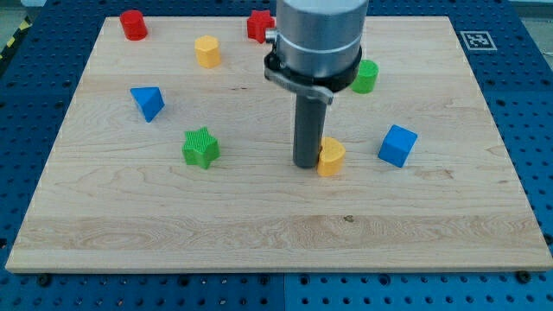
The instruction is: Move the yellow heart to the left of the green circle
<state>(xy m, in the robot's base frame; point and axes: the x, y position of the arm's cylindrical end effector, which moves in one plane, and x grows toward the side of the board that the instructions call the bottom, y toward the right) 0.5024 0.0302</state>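
Yellow heart (331,158) mid-board, green circle (366,77) toward the view's top

Grey cylindrical housing, dark rod, my tip (307,165).

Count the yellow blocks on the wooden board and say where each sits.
2. The yellow heart block touches my tip on its right side; the yellow hexagonal block sits near the view's top. The arm may hide others.

1 camera looks down at a slant from beyond the wooden board's (259,233) bottom edge.
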